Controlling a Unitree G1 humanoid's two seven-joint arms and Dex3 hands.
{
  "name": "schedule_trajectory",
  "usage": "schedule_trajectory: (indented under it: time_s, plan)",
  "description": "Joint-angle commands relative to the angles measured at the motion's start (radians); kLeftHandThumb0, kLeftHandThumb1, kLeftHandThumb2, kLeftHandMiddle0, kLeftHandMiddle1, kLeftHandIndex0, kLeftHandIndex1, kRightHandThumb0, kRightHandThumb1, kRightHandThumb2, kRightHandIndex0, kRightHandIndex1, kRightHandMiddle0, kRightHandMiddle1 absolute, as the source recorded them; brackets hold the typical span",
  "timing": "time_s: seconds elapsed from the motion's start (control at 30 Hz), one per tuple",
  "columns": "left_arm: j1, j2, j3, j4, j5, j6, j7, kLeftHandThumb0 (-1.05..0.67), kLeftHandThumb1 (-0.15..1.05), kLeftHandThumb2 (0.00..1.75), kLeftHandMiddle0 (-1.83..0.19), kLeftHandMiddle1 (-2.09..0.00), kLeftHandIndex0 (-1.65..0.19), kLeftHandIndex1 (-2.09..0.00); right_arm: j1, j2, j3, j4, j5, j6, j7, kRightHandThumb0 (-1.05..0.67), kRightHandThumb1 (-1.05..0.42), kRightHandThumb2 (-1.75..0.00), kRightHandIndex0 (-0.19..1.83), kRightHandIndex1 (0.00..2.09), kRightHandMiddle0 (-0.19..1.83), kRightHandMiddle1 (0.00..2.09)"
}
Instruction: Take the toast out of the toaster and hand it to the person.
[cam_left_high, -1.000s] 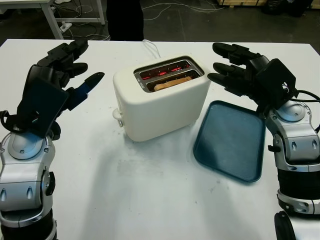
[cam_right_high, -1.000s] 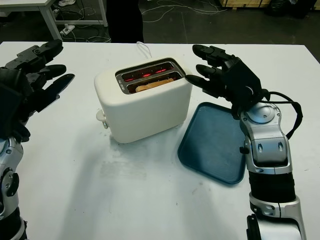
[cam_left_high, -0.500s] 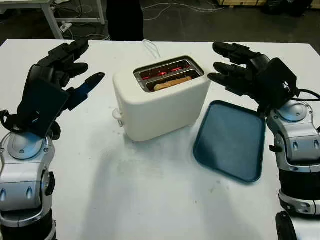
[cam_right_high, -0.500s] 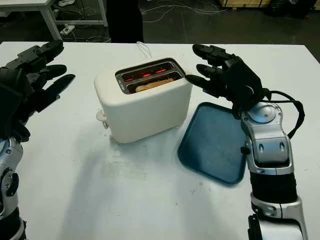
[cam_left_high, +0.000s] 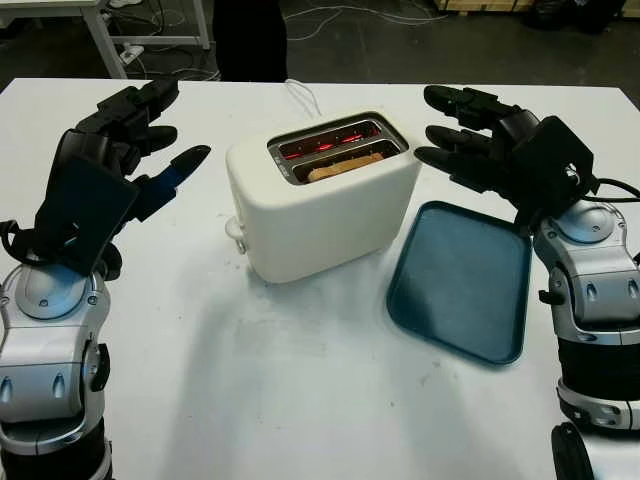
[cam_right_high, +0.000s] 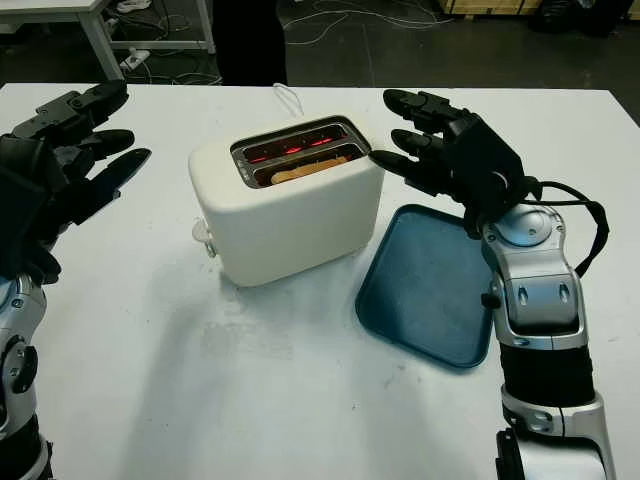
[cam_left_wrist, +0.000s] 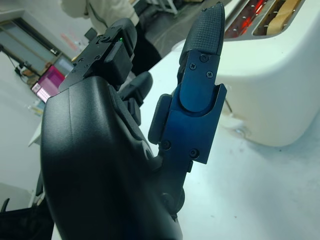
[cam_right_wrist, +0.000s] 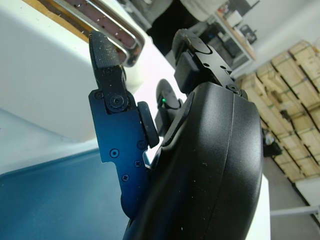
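White counter (cam_left_high: 300, 400) fills most of the frame, with a cream toaster (cam_left_high: 320, 210) at its centre and the toast (cam_left_high: 345, 165) sitting down in the nearer slot beside glowing red elements. At the left, the left robot hand (cam_left_high: 130, 150) hangs open, holding nothing, well apart from the toaster. At the right, the right robot hand (cam_left_high: 480, 150) is open too, just beside the toaster's top corner, above a dark blue tray (cam_left_high: 460, 280).

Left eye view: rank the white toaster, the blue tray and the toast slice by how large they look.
1. White plastic toaster: clearly largest.
2. Flat dark blue tray: smaller than the toaster.
3. Brown toast slice: clearly smallest, sitting mostly hidden in its slot.
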Motion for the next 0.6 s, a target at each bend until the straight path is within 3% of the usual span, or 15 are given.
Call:
schedule_trajectory:
  time_s: [0.0, 0.57]
  plan:
    - [0.0, 0.0, 0.002, -0.011, -0.007, 0.0, -0.002, -0.72, 0.92, 0.13, -0.12, -0.83, -0.46, 0.0, -0.009, -0.008, 0.006, -0.016, 0.001, 0.014, 0.004, -0.5, -0.91, 0.0, 0.41, 0.05, 0.42, 0.01]
    - [-0.004, 0.008, -0.006, -0.021, 0.002, 0.008, 0.001, -0.72, 0.92, 0.15, -0.12, -0.84, -0.46, 0.0, -0.01, 0.001, 0.006, -0.033, 0.004, 0.039, -0.003, -0.48, -0.9, 0.0, 0.4, 0.06, 0.41, 0.0]
